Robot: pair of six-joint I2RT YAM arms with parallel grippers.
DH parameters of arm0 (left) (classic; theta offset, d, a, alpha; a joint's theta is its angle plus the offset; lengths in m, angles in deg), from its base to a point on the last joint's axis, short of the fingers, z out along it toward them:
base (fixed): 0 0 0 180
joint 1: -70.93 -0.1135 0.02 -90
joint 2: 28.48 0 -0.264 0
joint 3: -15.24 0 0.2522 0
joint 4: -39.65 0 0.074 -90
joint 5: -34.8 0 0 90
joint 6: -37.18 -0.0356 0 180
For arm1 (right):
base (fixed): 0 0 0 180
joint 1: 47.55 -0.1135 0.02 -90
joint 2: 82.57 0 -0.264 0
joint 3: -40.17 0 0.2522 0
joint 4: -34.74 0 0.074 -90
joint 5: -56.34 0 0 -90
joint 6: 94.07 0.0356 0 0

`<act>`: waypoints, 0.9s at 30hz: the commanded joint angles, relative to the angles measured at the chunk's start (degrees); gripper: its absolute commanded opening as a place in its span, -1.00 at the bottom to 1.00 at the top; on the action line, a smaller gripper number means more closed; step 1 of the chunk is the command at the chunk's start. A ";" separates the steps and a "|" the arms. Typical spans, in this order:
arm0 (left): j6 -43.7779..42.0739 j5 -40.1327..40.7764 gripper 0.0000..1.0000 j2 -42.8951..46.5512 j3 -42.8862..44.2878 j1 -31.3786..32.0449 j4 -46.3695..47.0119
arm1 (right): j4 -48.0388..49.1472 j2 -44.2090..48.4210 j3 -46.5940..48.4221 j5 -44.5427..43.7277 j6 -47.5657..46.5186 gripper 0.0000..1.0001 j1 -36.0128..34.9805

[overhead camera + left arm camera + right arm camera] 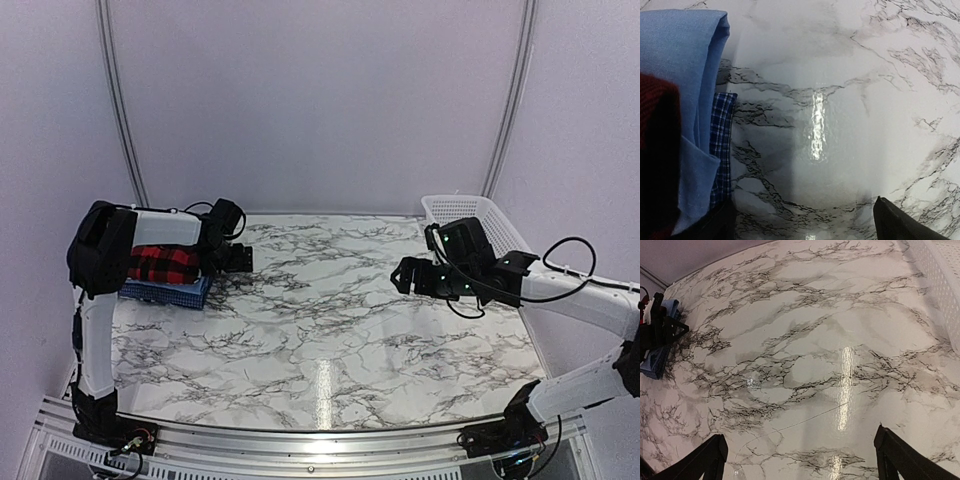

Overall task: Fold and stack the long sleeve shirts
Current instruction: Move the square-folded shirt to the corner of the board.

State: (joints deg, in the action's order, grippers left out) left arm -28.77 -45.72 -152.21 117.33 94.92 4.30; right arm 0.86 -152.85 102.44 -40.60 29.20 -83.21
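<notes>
Far-left on the table (320, 340), all piled: red plaid shirt (165, 264) on top, light blue shirt (685, 75) & checked shirt (721, 140) under. Left gripper (236, 258) just to their right, jaws wide, empty, so it's the nearer arm. Right gripper (408, 276) wide too, well apart.

white mesh basket (472, 209) on marble table (330, 325)

Marble tbl (330, 340): shirt stack (160, 268) at left, white basket (455, 208) far right

The right hand (800, 432) gapes wide above the marble table (805, 340), white basket (940, 285) at far right.
</notes>
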 commanded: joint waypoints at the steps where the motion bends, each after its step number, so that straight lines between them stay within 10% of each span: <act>1: -1.61 0.46 0.98 -1.55 1.97 -1.78 -0.48 | 0.96 -0.75 0.07 0.48 0.79 0.97 0.46; 27: -4.33 -0.30 0.98 16.47 -1.34 10.20 0.57 | 1.43 2.05 2.73 -4.61 -3.99 0.97 0.42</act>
State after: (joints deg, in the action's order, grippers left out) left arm -32.70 -47.14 -141.74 118.67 102.61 4.44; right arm 0.97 -153.57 102.49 -42.33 27.35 -83.21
